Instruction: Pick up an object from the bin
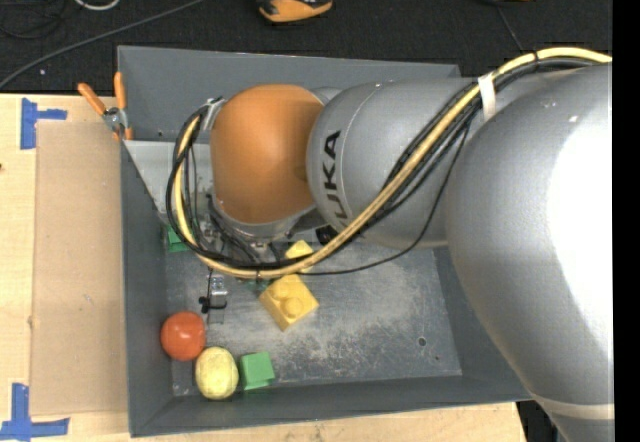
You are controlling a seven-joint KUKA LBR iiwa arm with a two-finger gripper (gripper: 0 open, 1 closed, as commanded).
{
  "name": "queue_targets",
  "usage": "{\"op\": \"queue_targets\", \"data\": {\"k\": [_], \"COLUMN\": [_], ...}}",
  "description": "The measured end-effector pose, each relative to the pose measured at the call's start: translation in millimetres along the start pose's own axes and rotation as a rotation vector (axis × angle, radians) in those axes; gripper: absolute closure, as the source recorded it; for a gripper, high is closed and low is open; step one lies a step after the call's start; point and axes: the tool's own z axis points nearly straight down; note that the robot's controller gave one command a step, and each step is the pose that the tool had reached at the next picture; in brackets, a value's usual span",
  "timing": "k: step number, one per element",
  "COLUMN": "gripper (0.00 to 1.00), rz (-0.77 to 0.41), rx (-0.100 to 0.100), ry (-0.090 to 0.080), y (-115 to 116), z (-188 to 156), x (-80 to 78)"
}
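The gripper (213, 294) hangs under the wrist's orange cover (262, 150), low over the left half of the grey bin (300, 66). All that shows of it is a small dark part below the looped cables (196, 252). Whether it is open or closed I cannot tell, and nothing can be seen held in it.

Two things lie closest. A yellow toy brick (288, 302) rests just to the right of that dark part on the bin floor, tilted so that its long axis runs from near-left to far-right, with a stud facing up. A red ball (183, 336) sits to the near-left of the gripper, close to the left wall. Both lie apart from the gripper, so the coming move probably turns on a short sideways shift, right for the brick or near-left for the ball.

Further out, a pale yellow lemon-shaped thing (216, 373) and a green cube (257, 370) lie side by side against the near wall. A small yellow piece (298, 250) peeks out beneath the arm, and a green piece (175, 238) lies by the left wall, half hidden by the cables.
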Motion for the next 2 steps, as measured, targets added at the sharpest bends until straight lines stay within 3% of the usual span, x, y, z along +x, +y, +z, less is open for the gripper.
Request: {"op": "queue_targets", "data": {"k": [1,2], "gripper": [0.0,0.0], "rz": [0.005,-0.395], "rx": [-0.001,-0.002], "ry": [-0.006,-0.01], "y": [-2,5], "z": [-5,61], "x": [-1.6,43.0]}}
